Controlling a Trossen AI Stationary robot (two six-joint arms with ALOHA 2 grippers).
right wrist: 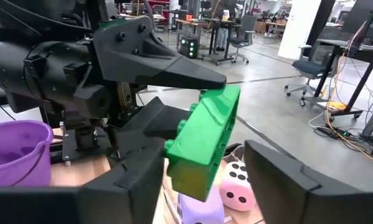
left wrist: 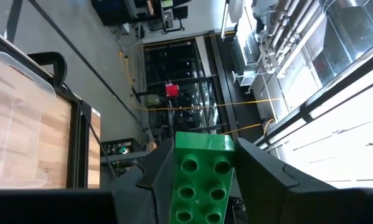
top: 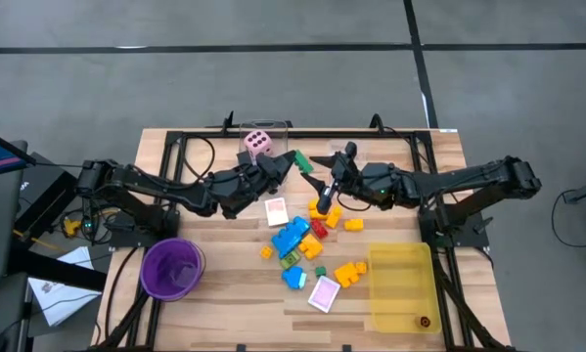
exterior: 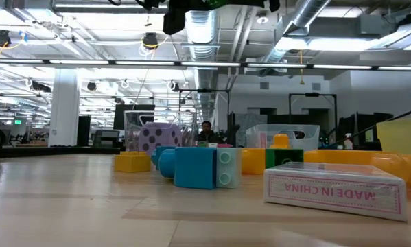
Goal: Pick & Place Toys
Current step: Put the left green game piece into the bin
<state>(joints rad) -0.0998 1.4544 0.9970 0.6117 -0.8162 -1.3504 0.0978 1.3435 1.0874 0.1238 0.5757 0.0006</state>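
A green studded block (right wrist: 206, 140) hangs in the air above the table's far middle, with my left gripper (left wrist: 202, 186) shut on it. My right gripper (right wrist: 202, 165) faces it from the table's right and is open, one finger on each side of the block's free end. In the high view the two grippers (top: 291, 164) (top: 322, 162) meet nose to nose over the block (top: 303, 161). Below them, several yellow, blue, red and orange toys (top: 297, 240) and two pink-white cards (top: 324, 293) lie on the table. My left gripper pinches the green block by two opposite sides (left wrist: 175, 180) between its two fingers, coming level from the table's left. The block is lifted clear of the table and juts out past the fingertips. My right gripper's finger (right wrist: 136, 174) stands close beside the block; whether it touches, I cannot tell.
A clear box (top: 268, 137) with a pink die (top: 258, 144) stands at the far edge behind the grippers. A purple cup (top: 172, 267) sits near left and a yellow tray (top: 402, 284) near right. A black frame (top: 175, 147) borders the table.
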